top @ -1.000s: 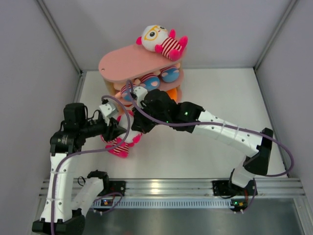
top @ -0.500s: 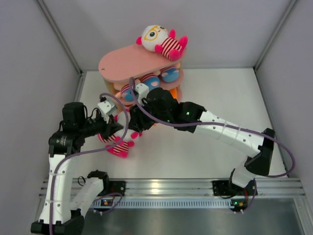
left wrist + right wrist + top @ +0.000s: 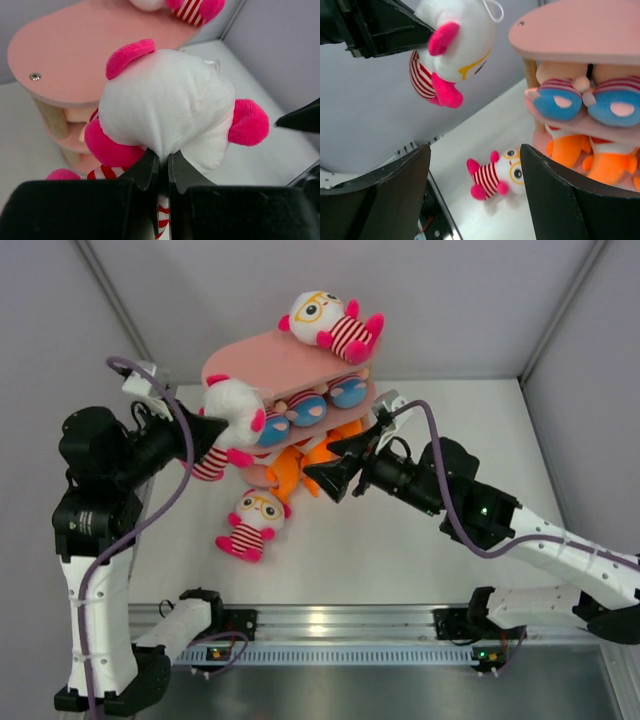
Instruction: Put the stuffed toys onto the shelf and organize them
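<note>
Top external, shelf (image 3: 262,362) top holds striped toy (image 3: 332,325), middle tier blue-shorts dolls (image 3: 326,400)

A white table (image 3: 350,560) lies beneath the right claw (image 3: 317,464), grey walls (image 3: 480,300) rise beyond it and to either side, and a metal rail (image 3: 350,625) runs in front of it.

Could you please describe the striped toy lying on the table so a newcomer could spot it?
Find the pink shelf on the table. In front of its left end, a white-headed toy with yellow glasses lies on the table. One lookalike sits on the top board, another hangs in the left gripper.
</note>
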### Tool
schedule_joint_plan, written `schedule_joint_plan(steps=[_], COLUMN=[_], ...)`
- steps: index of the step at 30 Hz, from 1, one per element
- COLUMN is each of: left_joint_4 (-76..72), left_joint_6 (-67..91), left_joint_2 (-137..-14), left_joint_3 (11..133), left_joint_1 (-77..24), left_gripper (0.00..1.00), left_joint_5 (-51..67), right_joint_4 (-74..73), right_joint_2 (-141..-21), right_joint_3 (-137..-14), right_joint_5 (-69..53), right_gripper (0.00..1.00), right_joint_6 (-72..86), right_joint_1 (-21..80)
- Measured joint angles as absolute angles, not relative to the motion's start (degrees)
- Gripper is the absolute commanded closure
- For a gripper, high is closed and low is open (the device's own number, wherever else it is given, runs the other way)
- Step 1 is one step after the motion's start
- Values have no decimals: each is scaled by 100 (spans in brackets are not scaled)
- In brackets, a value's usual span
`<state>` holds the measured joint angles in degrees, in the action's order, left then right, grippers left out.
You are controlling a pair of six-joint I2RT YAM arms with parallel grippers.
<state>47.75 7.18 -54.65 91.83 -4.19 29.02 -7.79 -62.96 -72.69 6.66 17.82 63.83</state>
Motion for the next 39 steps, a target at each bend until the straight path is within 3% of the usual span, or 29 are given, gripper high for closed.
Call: schedule_joint_plan(steps=[6,15,34,36,37,39], left_joint_4=[4095,2950,2244,2213,2204,2189], left_joint_6=[2718,4998,6034,6029,6016,6007], left_joint_2=[-5680,-5719,-5760,-5760,-5747,-5710], left_joint_3=[10232,10195,9594,9594,9585,9542], left_joint_1=[-414,-244,-78,-78,-80,-78], left_gripper=[100,100,100,100,100,100], left_joint_5=[2989,3872,4259,4261,4263,4263], right_joint_4=[440,2397,3667,3699,3706,3701], right_joint_2=[-6858,-7422,-8315,-8333,-8344,-8346], right_joint_3=[-7091,-6853,-7693,-7695,-7697,-7710], right_joint_5=[454,-283,-720,-709,-692,-659], right_gripper=[26,25,25,37,51,61], right_joint_6=[1323,633,-187,-110,-49,47], right_joint_1=[6388,6528,6783,6783,6783,6783])
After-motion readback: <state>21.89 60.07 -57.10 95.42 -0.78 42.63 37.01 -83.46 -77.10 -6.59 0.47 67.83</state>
